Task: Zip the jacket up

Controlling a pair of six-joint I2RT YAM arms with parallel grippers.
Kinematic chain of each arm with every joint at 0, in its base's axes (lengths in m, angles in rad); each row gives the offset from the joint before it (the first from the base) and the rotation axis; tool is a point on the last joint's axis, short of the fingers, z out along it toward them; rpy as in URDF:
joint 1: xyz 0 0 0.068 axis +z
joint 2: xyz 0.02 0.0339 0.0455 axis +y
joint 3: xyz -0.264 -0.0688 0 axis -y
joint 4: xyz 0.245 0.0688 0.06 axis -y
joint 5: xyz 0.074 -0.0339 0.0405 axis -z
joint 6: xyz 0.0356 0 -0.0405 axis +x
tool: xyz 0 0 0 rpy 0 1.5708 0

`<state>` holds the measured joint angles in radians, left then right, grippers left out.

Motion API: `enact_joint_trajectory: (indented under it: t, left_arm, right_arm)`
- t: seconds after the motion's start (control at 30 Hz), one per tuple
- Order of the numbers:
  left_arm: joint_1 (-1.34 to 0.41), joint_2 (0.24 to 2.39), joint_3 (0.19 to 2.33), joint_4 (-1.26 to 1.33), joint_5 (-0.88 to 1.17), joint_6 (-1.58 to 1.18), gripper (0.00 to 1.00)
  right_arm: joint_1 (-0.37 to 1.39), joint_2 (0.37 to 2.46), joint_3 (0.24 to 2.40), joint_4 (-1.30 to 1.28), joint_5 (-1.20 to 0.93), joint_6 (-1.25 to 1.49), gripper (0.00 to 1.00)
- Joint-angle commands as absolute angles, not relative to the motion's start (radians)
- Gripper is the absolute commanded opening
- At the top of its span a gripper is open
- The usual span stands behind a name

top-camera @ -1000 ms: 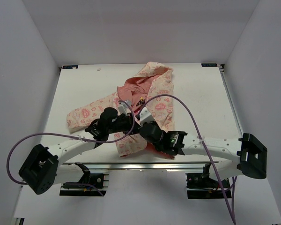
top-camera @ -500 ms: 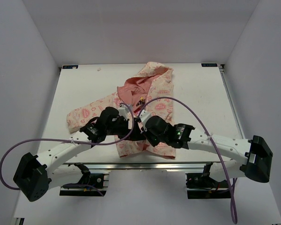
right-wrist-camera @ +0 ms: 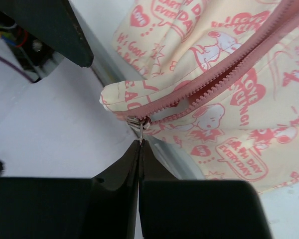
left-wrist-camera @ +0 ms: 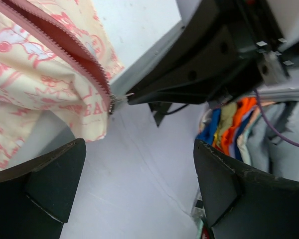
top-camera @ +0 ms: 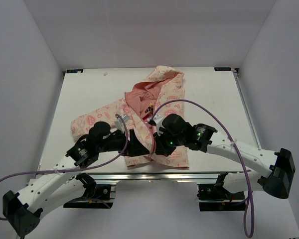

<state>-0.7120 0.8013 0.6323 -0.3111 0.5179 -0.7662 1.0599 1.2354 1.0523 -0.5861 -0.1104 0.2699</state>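
The jacket, cream with pink prints, lies across the table with its hood to the far side and its salmon lining showing near the collar. My right gripper is shut on the metal zipper pull at the bottom hem, where the pink zipper starts; from above it sits over the hem. Just to its left, my left gripper stands wide open with nothing between its fingers. The left wrist view shows the hem, the pull and the right gripper's fingers beyond.
The hem hangs at the table's near edge, with the metal frame rail just below. A jacket sleeve stretches to the left. A purple cable loops over the right arm. Coloured cloths lie off the table.
My left gripper has opened, let go of the jacket and drawn back to the left. The right arm has shifted toward the table's near edge, still shut. The lower fronts now lie together.
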Motion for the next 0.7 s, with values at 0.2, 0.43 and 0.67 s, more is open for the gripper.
enact_joint_trajectory:
  t: [0.2,0.43,0.67]
  left_arm:
    - [-0.733,0.629,0.517,-0.269,0.600,-0.951,0.98]
    - [-0.847,0.676,0.456,-0.152,0.520,-1.009,0.98]
    - [-0.888,0.706,0.469,-0.138,0.304,-0.980,0.87]
  right_arm:
    - [1.042,1.233,1.072,-0.505,-0.279,0.347,0.00]
    - [1.025,1.209,1.083,-0.476,-0.276,0.385,0.00]
    - [1.025,1.198,1.052,-0.453,-0.299,0.406,0.00]
